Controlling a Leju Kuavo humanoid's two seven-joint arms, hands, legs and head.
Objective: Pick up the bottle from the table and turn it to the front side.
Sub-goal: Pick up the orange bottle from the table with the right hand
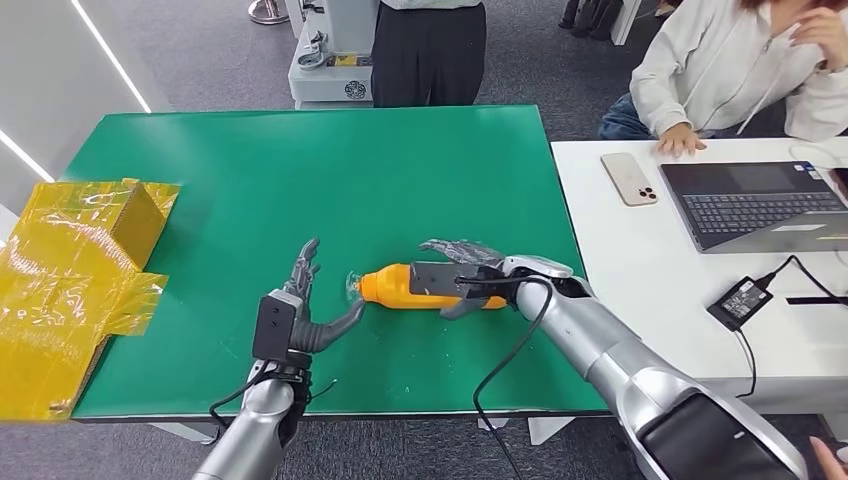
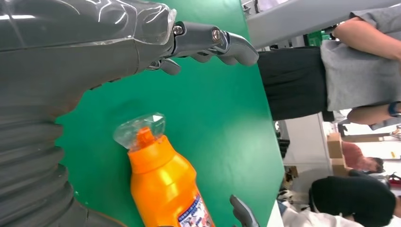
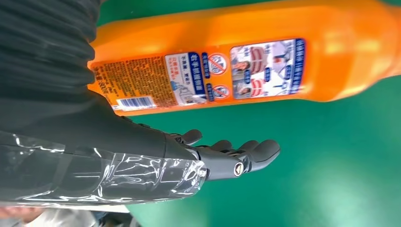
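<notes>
Orange detergent bottle (image 1: 432, 287) lies lengthwise across our green desk (image 1: 300, 180); right robot hand (image 1: 468, 272) cups it, fingers apart, left robot hand (image 1: 305, 305) spread by its cap.

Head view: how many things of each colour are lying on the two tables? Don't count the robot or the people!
Orange: 1, the bottle
Yellow: 1, the wrapped box
Pinkish: 1, the phone
Dark grey: 1, the laptop
Black: 1, the power adapter
Total: 5
</notes>
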